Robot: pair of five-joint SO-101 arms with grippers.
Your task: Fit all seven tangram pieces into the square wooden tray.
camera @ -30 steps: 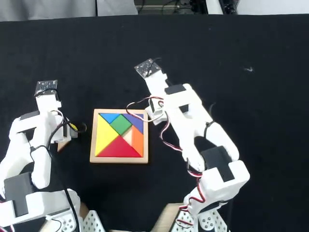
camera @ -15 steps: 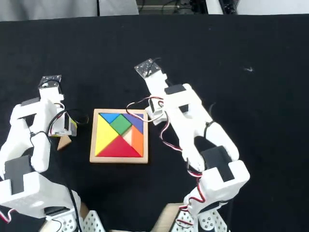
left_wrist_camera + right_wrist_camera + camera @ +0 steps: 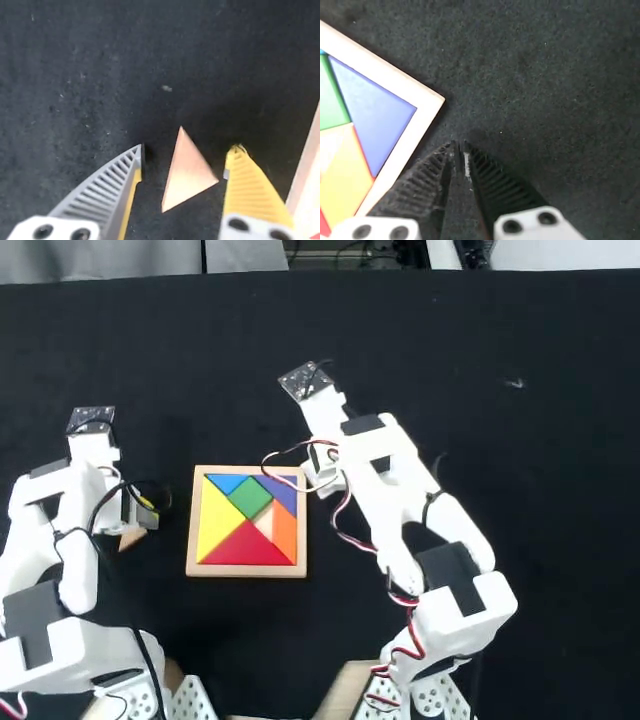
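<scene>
The square wooden tray [image 3: 246,571] lies between the two arms and holds blue, green, purple, yellow, red and orange pieces. A small pale triangular patch [image 3: 265,525] shows among them. A pale wooden triangle [image 3: 187,172] lies on the black cloth just left of the tray, also visible in the high view as a triangle [image 3: 130,538]. My left gripper [image 3: 187,148] is open, with one finger on each side of this triangle and not pressing it. My right gripper [image 3: 459,145] is shut on nothing, low over the cloth by the tray's far right corner [image 3: 427,107].
Black cloth covers the whole table, with wide free room to the right and at the back. The tray's edge [image 3: 307,190] runs close beside the left gripper's yellow finger [image 3: 250,185]. Cables hang from the right arm [image 3: 400,500] near the tray.
The left arm swung a little toward the tray and then back to the left, staying over the loose triangle. The right arm, the tray and the pieces have not moved.
</scene>
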